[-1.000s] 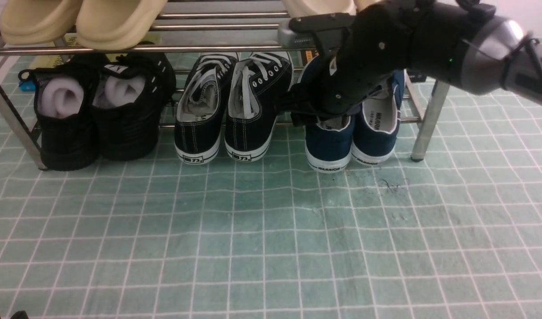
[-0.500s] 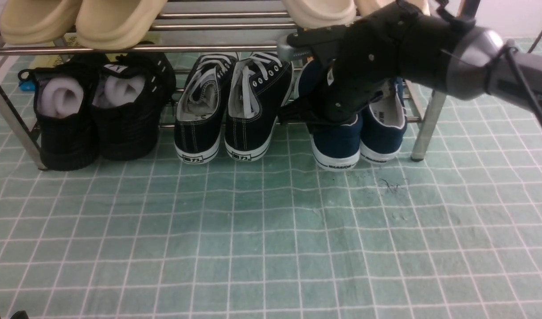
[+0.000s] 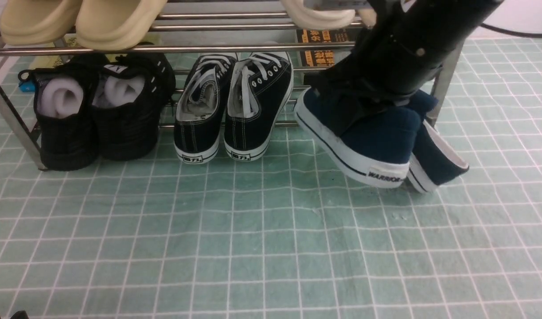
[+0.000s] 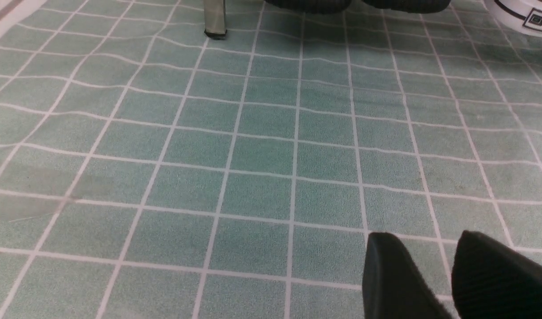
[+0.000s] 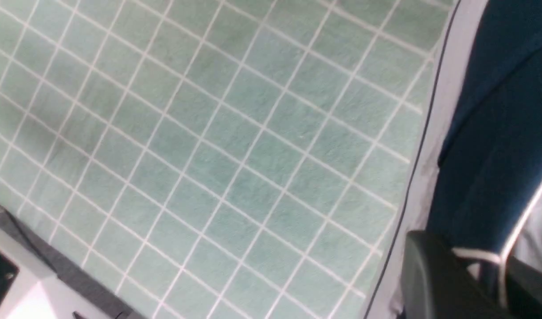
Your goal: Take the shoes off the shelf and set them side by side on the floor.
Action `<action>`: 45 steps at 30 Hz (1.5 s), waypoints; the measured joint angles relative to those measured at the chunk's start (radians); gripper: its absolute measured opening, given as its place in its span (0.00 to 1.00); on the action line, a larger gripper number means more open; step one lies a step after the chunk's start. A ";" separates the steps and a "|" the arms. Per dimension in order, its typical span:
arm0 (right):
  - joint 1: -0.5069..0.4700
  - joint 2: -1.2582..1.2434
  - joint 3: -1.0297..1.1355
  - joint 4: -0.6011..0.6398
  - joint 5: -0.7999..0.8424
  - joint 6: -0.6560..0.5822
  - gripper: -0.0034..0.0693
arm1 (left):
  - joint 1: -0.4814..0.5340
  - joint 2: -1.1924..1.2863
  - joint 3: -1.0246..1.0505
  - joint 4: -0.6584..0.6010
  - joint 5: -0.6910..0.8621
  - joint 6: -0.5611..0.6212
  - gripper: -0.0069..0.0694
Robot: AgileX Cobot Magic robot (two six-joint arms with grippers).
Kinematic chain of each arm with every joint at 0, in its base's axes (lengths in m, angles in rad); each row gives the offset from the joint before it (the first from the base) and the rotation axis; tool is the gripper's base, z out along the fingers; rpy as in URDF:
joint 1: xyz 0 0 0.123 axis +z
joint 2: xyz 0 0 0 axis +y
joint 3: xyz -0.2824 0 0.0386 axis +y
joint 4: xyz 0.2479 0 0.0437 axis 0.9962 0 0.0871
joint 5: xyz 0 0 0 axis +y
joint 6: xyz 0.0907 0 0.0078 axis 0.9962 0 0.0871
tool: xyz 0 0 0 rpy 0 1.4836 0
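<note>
The two navy shoes hang together from my right gripper (image 3: 359,104), off the shelf (image 3: 164,48) and tilted, heels low over the floor (image 3: 262,230). The nearer shoe (image 3: 377,133) shows its white sole and "WARRIOR" heel tag. The other shoe (image 3: 434,155) sits behind it to the right. In the right wrist view my right gripper (image 5: 488,270) is shut, its fingers (image 5: 430,274) pinching the white-trimmed collars of the navy canvas (image 5: 497,133). My left gripper (image 4: 423,248) hovers low over the floor (image 4: 262,155), narrowly open and holding nothing.
Black lace-up sneakers (image 3: 233,106) and all-black shoes with foam rolls (image 3: 93,110) stand on the shelf's lower tier. Beige slippers (image 3: 111,22) lie on the upper tier. A shelf leg (image 3: 443,84) rises just behind the lifted shoes, and another leg (image 4: 214,20) shows in the left wrist view.
My right arm has lifted and pulled back toward me and to the right, carrying both navy shoes off the lower tier. They now tilt heel-down in front of the rack.
</note>
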 joint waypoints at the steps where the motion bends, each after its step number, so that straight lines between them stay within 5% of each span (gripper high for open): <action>1: 0.000 -0.023 0.016 -0.010 0.000 -0.006 0.10 | 0.000 0.000 0.000 0.000 0.000 0.000 0.41; 12: 0.000 -0.207 0.398 -0.010 -0.062 -0.018 0.10 | 0.000 0.000 0.000 0.000 0.000 0.000 0.41; 19: 0.000 -0.224 0.683 0.088 -0.349 -0.020 0.10 | 0.000 0.000 0.000 0.000 0.000 0.000 0.41; 29: 0.033 -0.164 0.753 0.129 -0.522 -0.007 0.10 | 0.000 0.000 0.000 0.001 0.000 0.000 0.41; 45: 0.226 -0.203 0.832 0.194 -0.517 0.101 0.10 | 0.000 0.000 0.000 0.004 0.000 0.000 0.41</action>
